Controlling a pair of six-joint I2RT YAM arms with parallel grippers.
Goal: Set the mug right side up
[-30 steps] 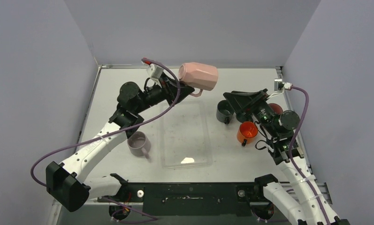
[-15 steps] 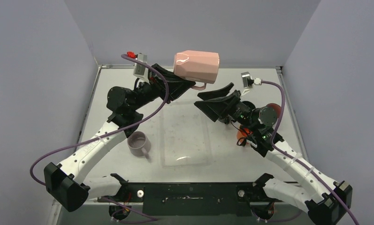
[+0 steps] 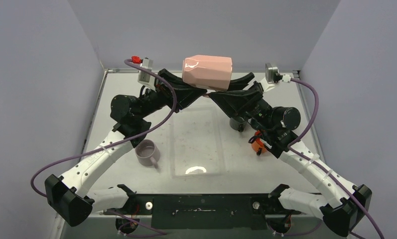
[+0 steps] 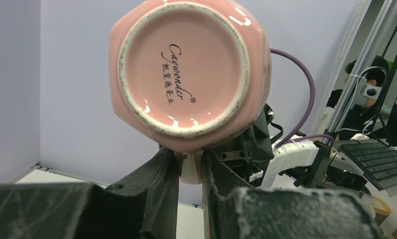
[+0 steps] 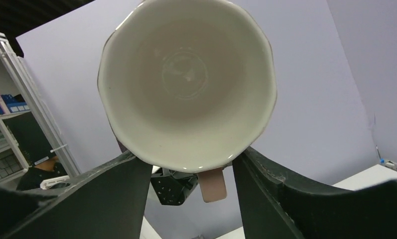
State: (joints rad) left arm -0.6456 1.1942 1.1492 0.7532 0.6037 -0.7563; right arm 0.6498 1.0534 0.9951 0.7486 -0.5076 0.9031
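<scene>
The pink mug hangs on its side high above the back of the table, base to the left and mouth to the right. My left gripper is shut on its handle, which points down; the left wrist view shows the mug's stamped base just above the fingers. My right gripper comes in from the right, and its jaws are still closing around the handle, just under the mug's rim end. The right wrist view looks straight into the cream inside, with the handle below between the fingers.
A lilac-grey mug stands upright at the left of a clear flat tray. A dark mug and an orange mug sit under the right arm. Grey walls close in the table on three sides.
The right arm swung up and left from the dark mug to the pink mug and its jaws closed in on it. The left arm raised the mug and levelled it.
</scene>
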